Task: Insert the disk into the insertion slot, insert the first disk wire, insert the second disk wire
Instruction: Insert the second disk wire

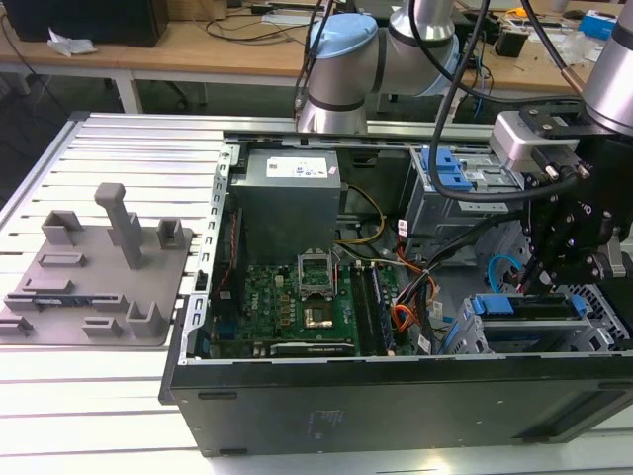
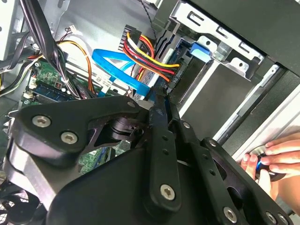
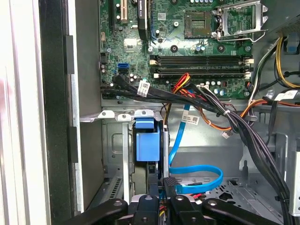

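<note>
The pincer (image 3: 166, 194) sits low at the drive cage, fingers together on a dark plug, I judge; just beyond it the disk (image 3: 144, 145) stands seated in the insertion slot (image 3: 123, 115); the second disk wire (image 3: 199, 171) loops beside; keep the plug square, press gently; cable tags are unreadable.

The blue-framed disk (image 1: 524, 306) sits in the grey insertion slot (image 1: 593, 332); the light-blue second disk wire (image 3: 197, 178) loops beside it.
</note>
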Action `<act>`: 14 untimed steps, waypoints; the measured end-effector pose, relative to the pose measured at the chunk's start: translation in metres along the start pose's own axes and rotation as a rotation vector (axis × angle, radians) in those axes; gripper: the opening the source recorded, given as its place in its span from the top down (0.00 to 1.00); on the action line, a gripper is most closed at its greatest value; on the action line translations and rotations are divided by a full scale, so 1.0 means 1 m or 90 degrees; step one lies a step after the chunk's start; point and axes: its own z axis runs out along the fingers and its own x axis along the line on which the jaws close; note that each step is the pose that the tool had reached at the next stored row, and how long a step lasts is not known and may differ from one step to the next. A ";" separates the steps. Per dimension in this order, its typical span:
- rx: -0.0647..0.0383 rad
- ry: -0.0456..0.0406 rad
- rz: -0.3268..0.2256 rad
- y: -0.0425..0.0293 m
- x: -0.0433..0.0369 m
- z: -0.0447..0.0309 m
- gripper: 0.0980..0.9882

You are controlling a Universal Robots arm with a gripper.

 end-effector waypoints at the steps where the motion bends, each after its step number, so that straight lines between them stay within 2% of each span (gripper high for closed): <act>1: 0.000 0.0001 0.001 -0.0001 0.0002 0.0000 0.93; 14: -0.004 0.0007 0.009 -0.0032 0.0021 0.0005 0.93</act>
